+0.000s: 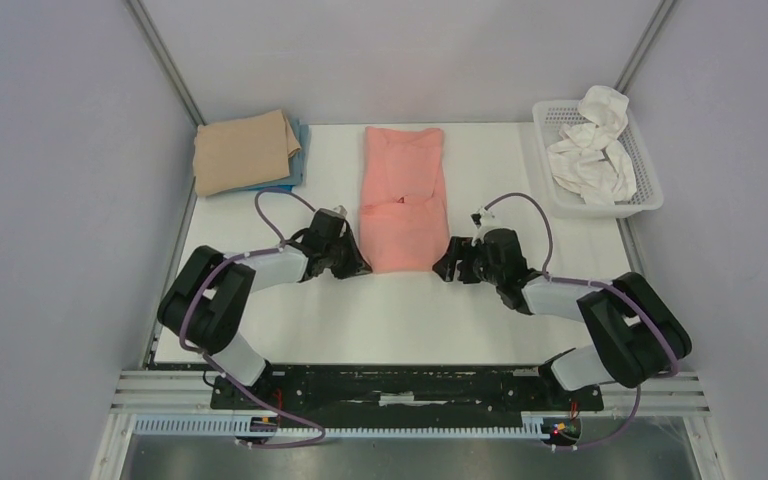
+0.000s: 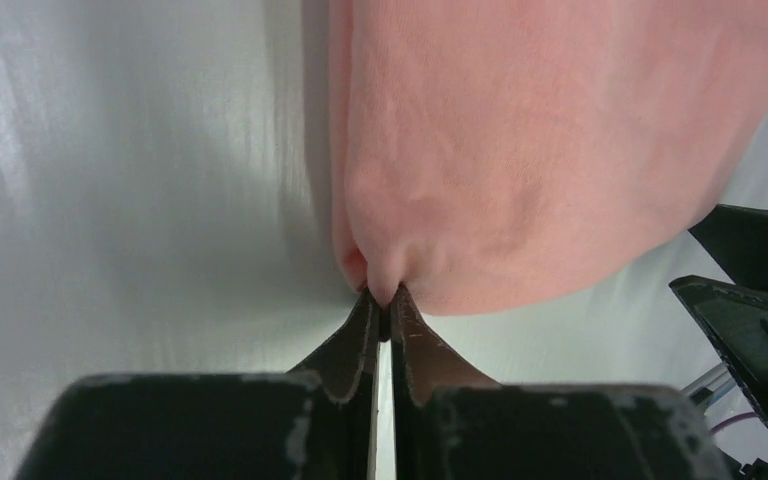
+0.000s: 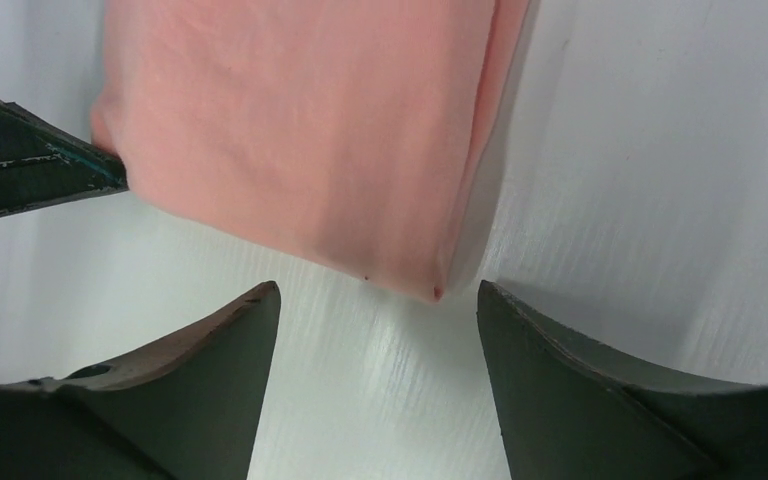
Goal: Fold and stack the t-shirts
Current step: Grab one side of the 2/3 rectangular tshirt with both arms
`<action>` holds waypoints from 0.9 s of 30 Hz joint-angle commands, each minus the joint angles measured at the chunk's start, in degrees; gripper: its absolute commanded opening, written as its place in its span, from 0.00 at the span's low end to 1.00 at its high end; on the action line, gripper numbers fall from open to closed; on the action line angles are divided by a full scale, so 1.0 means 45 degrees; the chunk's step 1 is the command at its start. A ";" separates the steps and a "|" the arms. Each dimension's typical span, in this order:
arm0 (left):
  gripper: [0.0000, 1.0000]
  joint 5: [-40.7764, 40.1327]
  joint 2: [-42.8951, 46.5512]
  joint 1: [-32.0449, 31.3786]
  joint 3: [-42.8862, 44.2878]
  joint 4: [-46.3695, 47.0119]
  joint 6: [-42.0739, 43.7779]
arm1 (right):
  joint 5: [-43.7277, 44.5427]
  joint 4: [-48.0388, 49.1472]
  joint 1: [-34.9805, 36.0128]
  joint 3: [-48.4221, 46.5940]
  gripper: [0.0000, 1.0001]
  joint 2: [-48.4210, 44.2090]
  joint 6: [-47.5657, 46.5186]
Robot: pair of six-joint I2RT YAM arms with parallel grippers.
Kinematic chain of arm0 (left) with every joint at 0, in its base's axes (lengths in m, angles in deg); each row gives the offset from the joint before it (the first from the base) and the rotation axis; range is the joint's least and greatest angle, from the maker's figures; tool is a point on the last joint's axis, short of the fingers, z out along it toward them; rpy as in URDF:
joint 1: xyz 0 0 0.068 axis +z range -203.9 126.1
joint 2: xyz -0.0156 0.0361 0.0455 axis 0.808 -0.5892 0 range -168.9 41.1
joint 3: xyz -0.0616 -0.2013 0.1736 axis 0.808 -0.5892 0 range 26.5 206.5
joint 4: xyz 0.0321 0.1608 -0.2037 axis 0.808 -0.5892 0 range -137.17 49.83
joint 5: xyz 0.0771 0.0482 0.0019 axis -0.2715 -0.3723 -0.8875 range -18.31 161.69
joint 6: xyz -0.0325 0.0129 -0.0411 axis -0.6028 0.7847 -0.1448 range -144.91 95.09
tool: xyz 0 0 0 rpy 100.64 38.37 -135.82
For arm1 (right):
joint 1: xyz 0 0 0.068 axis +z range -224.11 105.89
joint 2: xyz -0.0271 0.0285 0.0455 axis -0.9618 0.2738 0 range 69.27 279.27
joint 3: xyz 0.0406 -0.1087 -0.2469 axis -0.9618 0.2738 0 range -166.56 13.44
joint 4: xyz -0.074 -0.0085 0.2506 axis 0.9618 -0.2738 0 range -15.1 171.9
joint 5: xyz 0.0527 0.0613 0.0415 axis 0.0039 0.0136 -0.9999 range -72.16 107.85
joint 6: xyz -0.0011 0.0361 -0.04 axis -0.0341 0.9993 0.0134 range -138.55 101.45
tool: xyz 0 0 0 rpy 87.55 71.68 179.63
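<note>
The salmon-pink t-shirt [image 1: 402, 195] lies as a long folded strip in the middle of the table. My left gripper [image 1: 358, 266] is shut on its near left corner; the left wrist view shows the cloth [image 2: 520, 150] pinched between the fingertips [image 2: 360, 325]. My right gripper [image 1: 444, 268] is open just short of the near right corner [image 3: 430, 285], with the cloth [image 3: 300, 130] ahead of the jaws and not between them. The tan t-shirt [image 1: 243, 150] lies folded on a grey-blue one, with the bright blue one beneath that, at the back left.
A white mesh basket [image 1: 640, 195] holding crumpled white cloth [image 1: 592, 155] stands at the back right. Grey walls close in the table on the left, the right and the back. The other arm's gripper [image 2: 755, 320] shows at the right of the left wrist view.
</note>
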 commanded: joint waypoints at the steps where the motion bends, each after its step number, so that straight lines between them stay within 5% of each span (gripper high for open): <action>1: 0.02 -0.0216 -0.0797 -0.0077 0.0135 -0.0454 -0.0059 | 0.0069 0.0449 -0.0001 -0.0392 0.69 0.0701 0.0445; 5: 0.02 -0.0463 -0.0756 -0.0080 -0.0014 -0.0594 -0.0054 | -0.0129 0.0507 -0.0001 -0.0363 0.57 0.0919 0.0437; 15: 0.02 -0.0664 -0.0334 -0.0097 -0.0688 -0.0183 -0.0132 | -0.1246 0.1956 -0.0001 -0.0093 0.01 0.1810 0.0070; 27: 0.02 -0.1223 0.2039 -0.1282 -0.2694 -0.0784 -0.1005 | -0.0157 0.1757 0.1511 0.3152 0.00 -0.2181 0.0031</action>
